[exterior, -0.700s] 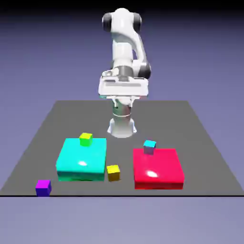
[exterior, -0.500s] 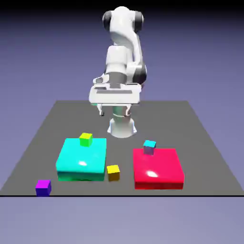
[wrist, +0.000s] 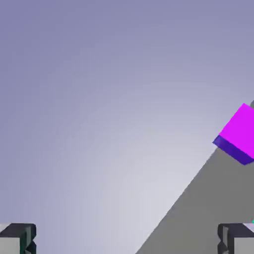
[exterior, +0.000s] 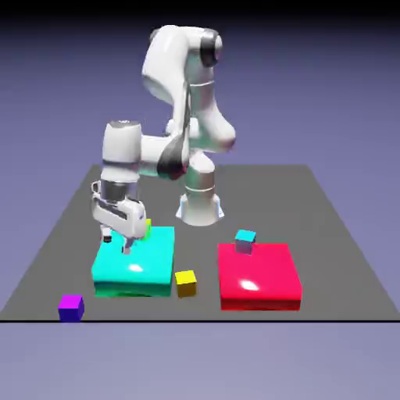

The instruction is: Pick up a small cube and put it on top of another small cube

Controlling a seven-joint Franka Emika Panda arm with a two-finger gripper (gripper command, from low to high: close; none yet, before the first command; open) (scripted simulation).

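The small purple cube (exterior: pixel 71 307) sits on the grey table near the front corner on the exterior view's left. In the hand view it shows as a purple cube (wrist: pixel 240 133) at the right edge. The lime cube (exterior: pixel 147 227) rests on the far edge of the big cyan block (exterior: pixel 141 267), mostly hidden behind my hand. My gripper (exterior: pixel 117 241) hangs tilted high above the table, well away from the purple cube. It stands open in the hand view (wrist: pixel 127 240) with nothing between its fingertips (wrist: pixel 17 238).
A yellow cube (exterior: pixel 186 283) lies between the cyan block and a big red block (exterior: pixel 259 277). A light-blue cube (exterior: pixel 245 241) stands on the red block's far edge. The table's front edge (exterior: pixel 200 319) runs just past the purple cube.
The arm has swung from the table's middle down toward the exterior view's left. The hand now hangs high above the table, in front of the lime cube. No cube has moved.
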